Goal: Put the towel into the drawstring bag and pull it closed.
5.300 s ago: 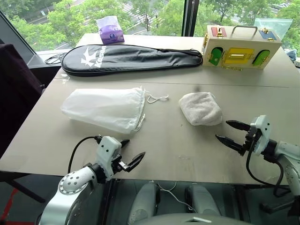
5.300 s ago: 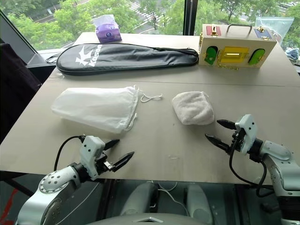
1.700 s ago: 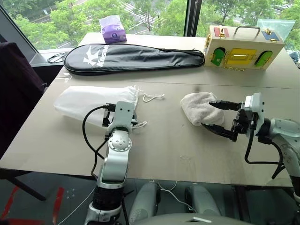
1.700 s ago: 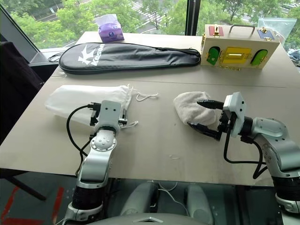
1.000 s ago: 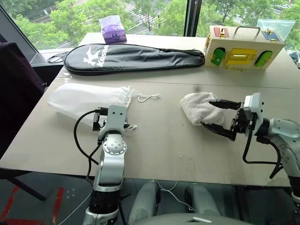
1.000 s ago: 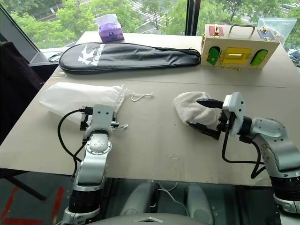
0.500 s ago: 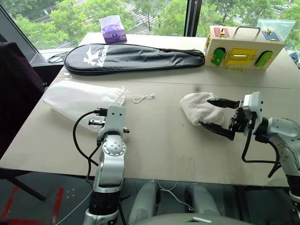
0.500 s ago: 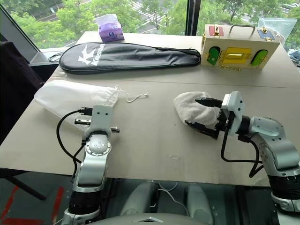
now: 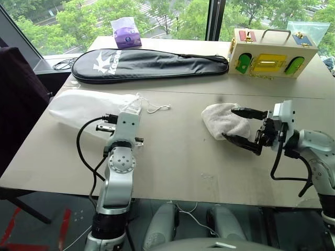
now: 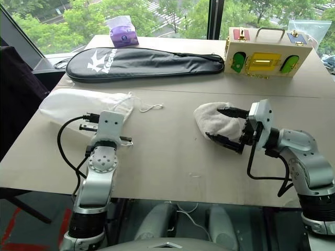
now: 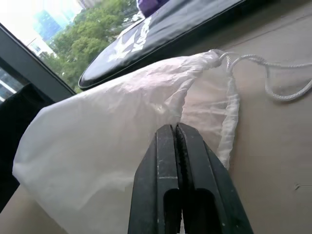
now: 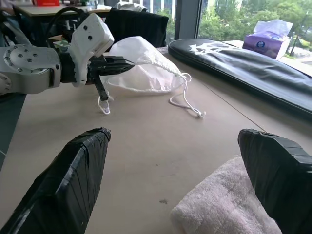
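White, thin fabric is what we have pinched: our left gripper point(image 12: 127, 63) has its two black fingers pressed together on the upper layer of the drawstring bag point(image 9: 86, 107) near its gathered mouth, and that layer is raised off the table while the rest of the sack trails away toward the table's left edge. The cord loops point(image 9: 157, 108) lie slack on the table just beside the mouth.

Our right gripper point(image 9: 245, 125) has its fingers spread wide, one above and one below the near edge of the towel point(image 9: 224, 120), which sits as a soft lump right of centre, well apart from the bag. Nothing is clamped there yet.

To do this step well, we judge we should lift the pinched layer gently and keep it high so the mouth gapes toward the towel, without dragging the whole sack; thin cloth like this may slip or bunch. On the right, we should close on a thick fold of the terry rather than a loose edge, so it comes up as one bundle.

We work on a matte beige table point(image 9: 178, 162) with a seam running across it. Beyond the seam lie a long black racket cover point(image 9: 149, 64), a purple tissue pack point(image 9: 125, 32) and a wooden latch box point(image 9: 271, 52) with green and yellow panels. Behind them, large windows look out on green trees.
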### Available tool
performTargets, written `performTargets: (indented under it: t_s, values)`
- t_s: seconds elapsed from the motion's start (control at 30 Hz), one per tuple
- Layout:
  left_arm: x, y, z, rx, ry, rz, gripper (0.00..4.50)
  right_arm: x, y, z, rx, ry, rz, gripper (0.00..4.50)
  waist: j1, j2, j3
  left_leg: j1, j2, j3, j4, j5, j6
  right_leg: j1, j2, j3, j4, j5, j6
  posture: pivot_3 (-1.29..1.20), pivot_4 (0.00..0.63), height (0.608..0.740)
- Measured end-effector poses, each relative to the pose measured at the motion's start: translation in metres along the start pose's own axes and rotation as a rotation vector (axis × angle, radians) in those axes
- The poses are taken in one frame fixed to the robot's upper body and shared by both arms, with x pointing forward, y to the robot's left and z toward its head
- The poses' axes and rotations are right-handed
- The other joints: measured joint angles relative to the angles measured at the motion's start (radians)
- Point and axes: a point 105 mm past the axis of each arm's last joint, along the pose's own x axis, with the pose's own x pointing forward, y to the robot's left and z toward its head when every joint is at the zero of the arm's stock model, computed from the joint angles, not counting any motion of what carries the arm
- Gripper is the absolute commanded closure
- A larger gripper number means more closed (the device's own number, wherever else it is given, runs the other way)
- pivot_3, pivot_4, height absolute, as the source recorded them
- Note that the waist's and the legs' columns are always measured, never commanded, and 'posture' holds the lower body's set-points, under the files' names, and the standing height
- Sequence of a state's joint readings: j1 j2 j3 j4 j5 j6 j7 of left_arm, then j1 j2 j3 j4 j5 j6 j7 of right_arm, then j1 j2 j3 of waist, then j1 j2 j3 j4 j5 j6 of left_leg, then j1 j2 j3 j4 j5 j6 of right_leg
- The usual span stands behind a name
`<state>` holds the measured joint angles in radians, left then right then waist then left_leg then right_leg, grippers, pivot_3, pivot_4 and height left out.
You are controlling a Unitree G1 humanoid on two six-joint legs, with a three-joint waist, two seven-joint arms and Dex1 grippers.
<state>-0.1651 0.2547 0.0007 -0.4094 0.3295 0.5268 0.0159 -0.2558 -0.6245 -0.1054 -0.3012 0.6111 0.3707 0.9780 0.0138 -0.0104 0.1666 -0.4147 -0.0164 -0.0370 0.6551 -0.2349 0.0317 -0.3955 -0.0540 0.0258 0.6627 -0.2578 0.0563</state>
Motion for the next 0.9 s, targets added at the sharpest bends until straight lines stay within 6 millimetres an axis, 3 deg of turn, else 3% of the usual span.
performTargets:
  t_s: [0.1, 0.17, 0.3, 0.43, 0.5, 0.7, 0.9]
  values:
    - [0.003, 0.005, 0.037, 0.025, -0.164, -0.071, 4.45, -0.002, -0.011, 0.003, 0.004, -0.015, -0.063, 0.00, 0.000, 0.000, 0.000, 0.000, 0.000, 0.001, 0.000, 0.000, 0.000, 0.000, 0.000, 0.000, 0.000, 0.000, 0.000, 0.00, 0.150, 0.740]
    - [0.004, 0.008, 0.058, 0.068, -0.250, -0.113, 4.45, -0.004, -0.028, -0.005, 0.035, 0.010, -0.172, 0.00, 0.000, 0.000, 0.000, 0.000, 0.000, 0.001, -0.001, 0.000, 0.000, 0.000, 0.000, 0.001, 0.000, 0.000, 0.000, 0.00, 0.150, 0.740]
    - [0.004, 0.007, 0.079, 0.095, -0.324, -0.187, 4.45, -0.012, -0.054, -0.025, 0.195, 0.080, -0.347, 0.00, 0.000, 0.000, 0.000, 0.000, 0.000, 0.001, -0.001, 0.000, 0.000, -0.001, 0.000, 0.001, 0.000, 0.000, 0.000, 0.00, 0.150, 0.740]
    - [0.006, 0.009, 0.098, 0.099, -0.377, -0.212, 4.45, -0.015, -0.066, -0.031, 0.282, 0.121, -0.429, 0.00, -0.002, 0.000, 0.000, 0.000, 0.000, 0.002, -0.002, 0.000, 0.000, -0.001, 0.001, 0.001, 0.000, 0.000, 0.000, 0.00, 0.150, 0.740]
    - [0.007, 0.011, 0.093, 0.122, -0.325, -0.199, 4.45, -0.017, -0.069, -0.036, 0.284, 0.150, -0.446, 0.00, -0.003, 0.000, 0.000, 0.000, -0.001, 0.002, -0.002, 0.000, 0.000, -0.001, 0.005, 0.001, 0.000, 0.000, 0.000, 0.00, 0.150, 0.740]
    - [0.010, -0.004, 0.022, 0.122, 0.019, -0.134, 4.45, -0.012, -0.064, -0.041, 0.238, 0.175, -0.414, 0.00, -0.008, 0.000, 0.000, 0.000, 0.000, 0.002, -0.002, 0.000, 0.000, -0.001, 0.006, 0.001, 0.000, 0.000, 0.000, 0.00, 0.150, 0.740]
    - [0.004, -0.028, -0.002, 0.017, 0.125, -0.107, 4.45, -0.003, -0.037, -0.035, 0.121, 0.148, -0.225, 0.00, -0.001, 0.000, 0.000, 0.000, 0.000, 0.001, -0.002, 0.000, 0.000, -0.001, 0.005, 0.001, 0.000, 0.000, 0.000, 0.00, 0.150, 0.740]
